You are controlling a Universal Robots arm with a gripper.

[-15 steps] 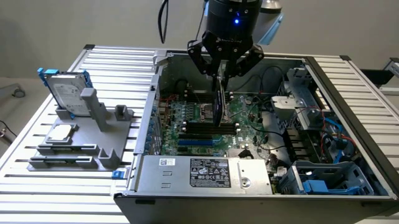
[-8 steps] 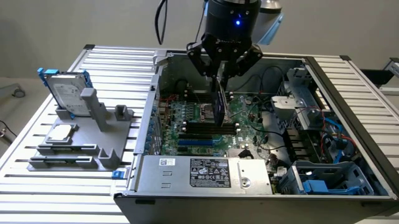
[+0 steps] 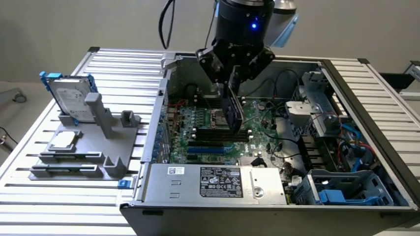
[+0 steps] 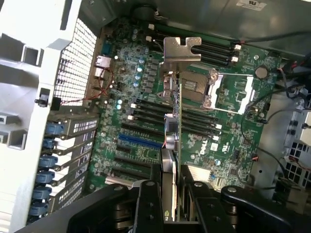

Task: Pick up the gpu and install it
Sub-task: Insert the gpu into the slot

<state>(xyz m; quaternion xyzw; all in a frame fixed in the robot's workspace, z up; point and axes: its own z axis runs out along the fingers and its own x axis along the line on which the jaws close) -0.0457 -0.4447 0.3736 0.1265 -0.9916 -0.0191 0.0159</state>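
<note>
Hanging edge-on inside the open computer case (image 3: 367, 103), the gpu (image 4: 170, 170) is a thin green board with a black cover on one face and a silver end bracket (image 4: 181, 48). The gripper (image 3: 231, 81) has its two fingers (image 4: 148, 206) closed narrowly on the card's upper edge, one on each face. The card stands upright over the motherboard (image 3: 196, 123), close to the CPU socket (image 4: 194, 90) and the black memory slots (image 3: 213, 132); whether it touches the board cannot be told. In the exterior view, the power supply (image 3: 217, 182) sits at six o'clock from the card and a blue drive cage (image 3: 347, 189) at four o'clock. At nine o'clock, outside the case, a grey stand (image 3: 105, 147) holds a blue-framed hard drive (image 3: 69, 98) and a small square chip (image 3: 64, 140).
</note>
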